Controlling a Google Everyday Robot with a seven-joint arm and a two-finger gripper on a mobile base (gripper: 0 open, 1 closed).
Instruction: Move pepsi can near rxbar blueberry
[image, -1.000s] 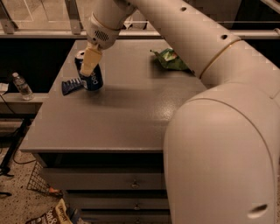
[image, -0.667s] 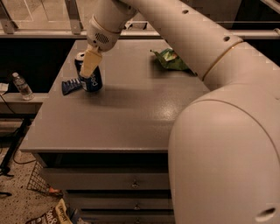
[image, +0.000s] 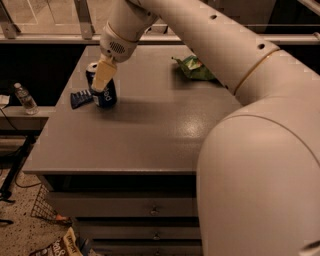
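- The gripper (image: 100, 81) is down at the far left part of the grey table (image: 150, 135), with its cream tip lying across the front of the pepsi can (image: 108, 95).
- From where I stand I cannot tell whether it grips the can or merely rests against it.
- The can stands upright on the tabletop, its silver top showing just left of the gripper.
- The rxbar blueberry (image: 80, 98) lies flat just beside the can, on its left, near the table's left edge.
- A green snack bag (image: 194, 69) sits well apart, toward the far right.
- The large white arm (image: 250, 125) fills the right side.
- A water bottle (image: 25, 99) stands on a low ledge left of the table.
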